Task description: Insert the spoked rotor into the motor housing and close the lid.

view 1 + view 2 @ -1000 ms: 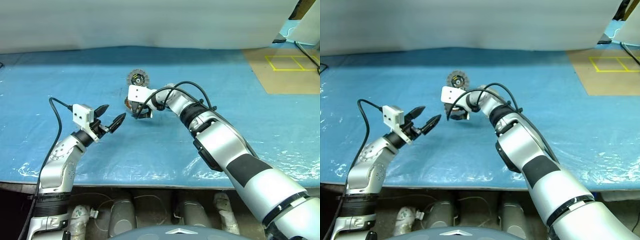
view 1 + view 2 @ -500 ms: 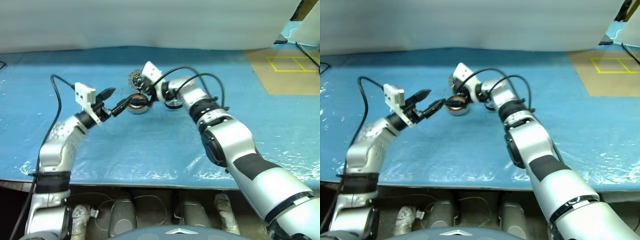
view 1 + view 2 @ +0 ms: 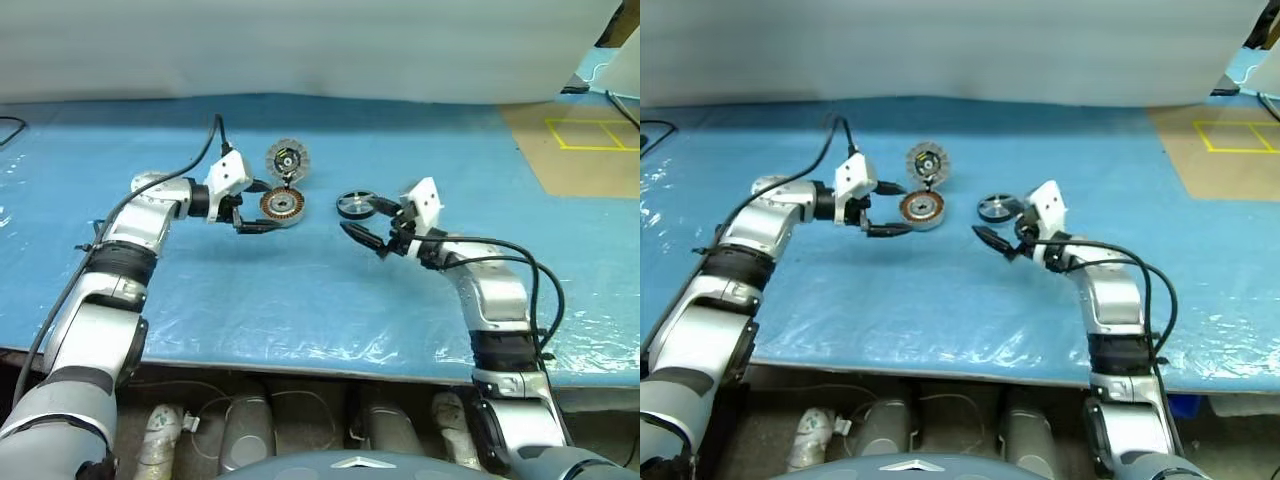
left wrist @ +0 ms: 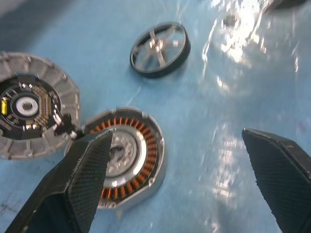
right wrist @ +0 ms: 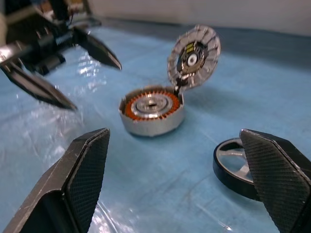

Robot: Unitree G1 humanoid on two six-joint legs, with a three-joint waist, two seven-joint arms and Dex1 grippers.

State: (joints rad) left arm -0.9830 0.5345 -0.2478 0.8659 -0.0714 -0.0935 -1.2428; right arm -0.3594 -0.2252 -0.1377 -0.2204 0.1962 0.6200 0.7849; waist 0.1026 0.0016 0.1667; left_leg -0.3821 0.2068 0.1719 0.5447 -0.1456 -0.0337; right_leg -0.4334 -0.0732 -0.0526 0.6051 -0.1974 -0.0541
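Over the last second both arms have changed station. The right gripper (image 3: 365, 229), previously reaching over the housing (image 3: 280, 206), has withdrawn to the right and now hovers just beside the rotor (image 3: 354, 205), fingers spread, holding nothing. The left gripper (image 3: 258, 208) has advanced from the near left to the housing's left side, fingers likewise spread, one on either side of the housing's near-left edge; contact cannot be confirmed.

Effect on the task: the housing is now uncovered and plainly empty, so insertion is not yet done. Judged from this layout, the left gripper is positioned to steady the housing while the right one is placed to collect the rotor.

Location and orientation:
- The rotor lies flat on the blue sheet (image 3: 300, 290), right of the housing and apart from it. Its axle axis points straight up; being round, it has no long axis in plan.
- The housing sits open face up, copper windings visible around the silver hub.
- The lid (image 3: 287, 159) stands tilted back behind the housing, touching its far rim, inner face toward the robot.
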